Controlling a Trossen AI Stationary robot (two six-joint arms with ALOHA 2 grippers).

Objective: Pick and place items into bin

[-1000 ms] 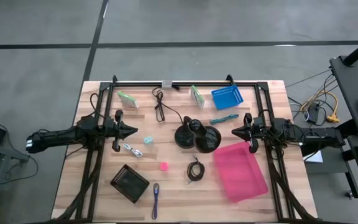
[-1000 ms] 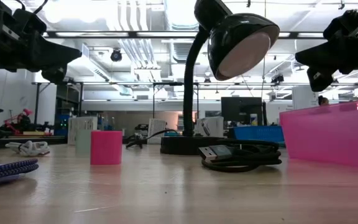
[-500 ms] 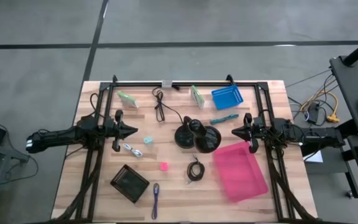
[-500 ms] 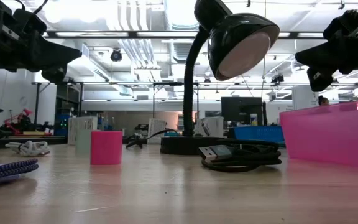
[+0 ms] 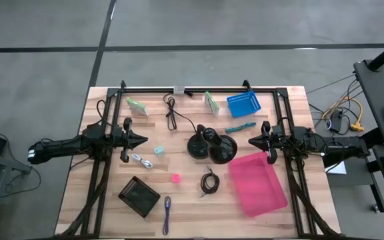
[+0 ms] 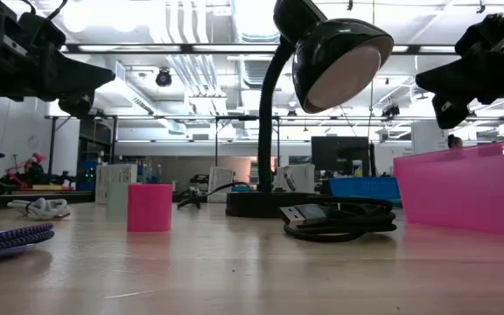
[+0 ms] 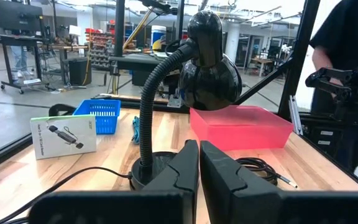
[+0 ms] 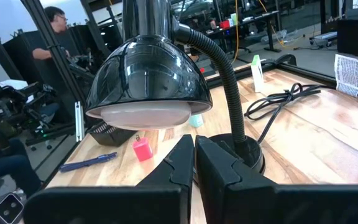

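While both empty grippers, left (image 5: 143, 140) and right (image 5: 251, 141), flank the desk lamp (image 5: 212, 145) with fingers closed, reaching inward risks toppling it.

A lamp (image 5: 211, 145) stands in the middle of the table (image 5: 79, 180); a bin (image 5: 259, 183) lies just right of it; a coiled cable (image 5: 209, 182) lies just in front of the lamp; a cube (image 5: 175, 178) sits left of the cable; a blue cable lies near the front edge; a teal cable lies behind the bin.
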